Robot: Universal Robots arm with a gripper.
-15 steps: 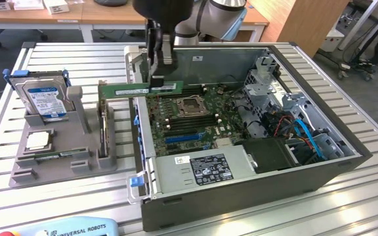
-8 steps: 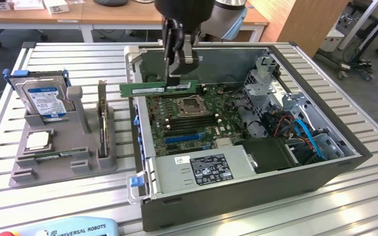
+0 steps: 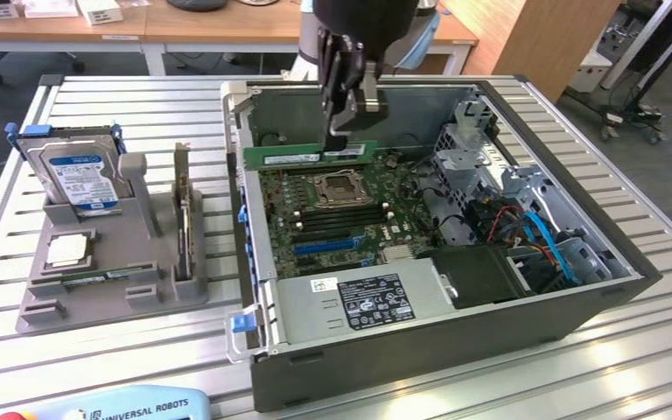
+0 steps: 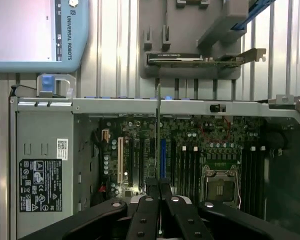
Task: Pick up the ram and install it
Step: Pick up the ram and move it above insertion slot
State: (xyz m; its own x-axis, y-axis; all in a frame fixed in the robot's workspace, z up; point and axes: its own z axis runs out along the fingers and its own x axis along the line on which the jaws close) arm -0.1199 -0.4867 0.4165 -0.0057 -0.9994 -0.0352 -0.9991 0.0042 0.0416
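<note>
Exterior camera high, oblique; wrist camera overhead, close; both see motherboard (image 3: 312,219) (image 4: 195,150).

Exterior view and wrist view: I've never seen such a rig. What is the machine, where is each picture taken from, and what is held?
The machine is a robot arm ending in a two-fingered hand. The exterior view comes from a camera off the arm; the wrist view looks down past the fingers from the wrist. On the slatted metal table stands an open computer case with its motherboard exposed. Beside it, a grey holder carries a hard drive, an upright expansion card and a processor. The hand is shut on the ram, a thin green stick, held over the motherboard.
</note>
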